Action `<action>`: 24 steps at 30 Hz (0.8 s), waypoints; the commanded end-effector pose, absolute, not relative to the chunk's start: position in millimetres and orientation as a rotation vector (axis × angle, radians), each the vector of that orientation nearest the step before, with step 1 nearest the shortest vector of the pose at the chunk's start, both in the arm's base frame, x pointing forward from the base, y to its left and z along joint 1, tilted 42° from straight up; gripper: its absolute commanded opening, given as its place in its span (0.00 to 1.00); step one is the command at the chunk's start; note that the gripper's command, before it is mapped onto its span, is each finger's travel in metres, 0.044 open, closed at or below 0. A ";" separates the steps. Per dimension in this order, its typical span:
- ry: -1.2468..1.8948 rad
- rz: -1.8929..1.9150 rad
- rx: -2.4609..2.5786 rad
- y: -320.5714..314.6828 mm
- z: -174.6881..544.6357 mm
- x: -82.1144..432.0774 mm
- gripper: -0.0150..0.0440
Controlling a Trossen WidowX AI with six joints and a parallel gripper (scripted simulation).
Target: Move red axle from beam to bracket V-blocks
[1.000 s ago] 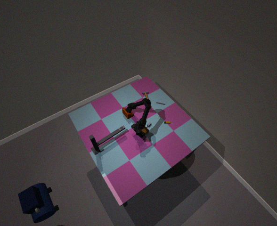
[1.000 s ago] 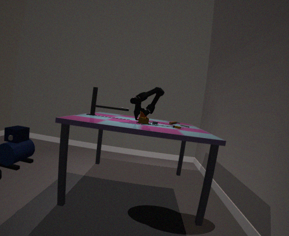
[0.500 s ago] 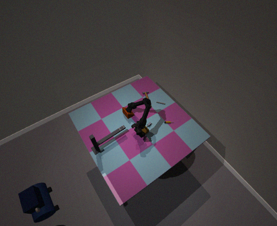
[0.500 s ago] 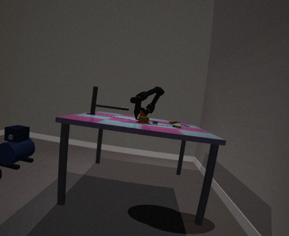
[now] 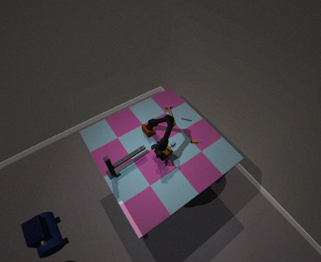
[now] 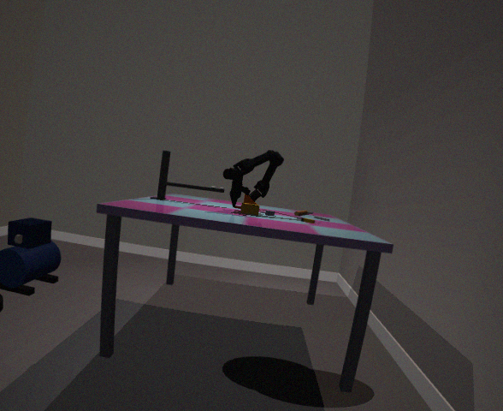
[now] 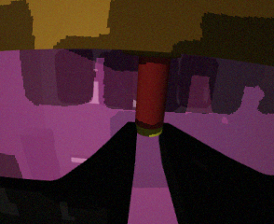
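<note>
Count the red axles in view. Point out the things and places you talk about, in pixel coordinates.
1: the red axle (image 7: 152,93), its free end between the end effector's (image 5: 158,155) (image 6: 233,205) (image 7: 149,133) fingertips, the rest running toward the yellow block (image 5: 167,151) (image 6: 250,208) (image 7: 72,23). Others could be hidden behind the arm.

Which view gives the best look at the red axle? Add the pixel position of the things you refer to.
The wrist view: it shows the red axle (image 7: 151,93) up close, its yellow-ringed end between the gripper's fingertips (image 5: 164,163) (image 6: 234,206) and its far end meeting the yellow block (image 5: 167,151) (image 6: 249,208) (image 7: 142,28). In the top and exterior views I can't make the axle out beside the dark gripper.
</note>
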State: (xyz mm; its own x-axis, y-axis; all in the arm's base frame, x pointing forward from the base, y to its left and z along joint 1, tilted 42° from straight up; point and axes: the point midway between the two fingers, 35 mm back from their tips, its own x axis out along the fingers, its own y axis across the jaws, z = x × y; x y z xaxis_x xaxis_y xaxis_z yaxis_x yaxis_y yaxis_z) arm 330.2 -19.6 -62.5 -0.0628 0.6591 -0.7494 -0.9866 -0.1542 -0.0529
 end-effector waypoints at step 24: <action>0.580 1.584 -0.767 -54.9 -91.8 337.7 0.25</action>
State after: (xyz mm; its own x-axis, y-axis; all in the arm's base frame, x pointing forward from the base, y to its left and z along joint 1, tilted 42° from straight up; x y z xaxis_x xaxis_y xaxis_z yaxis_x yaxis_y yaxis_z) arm 336.7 -49.1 -87.7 -0.0604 0.6577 -0.7508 -0.9872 -0.1508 -0.0527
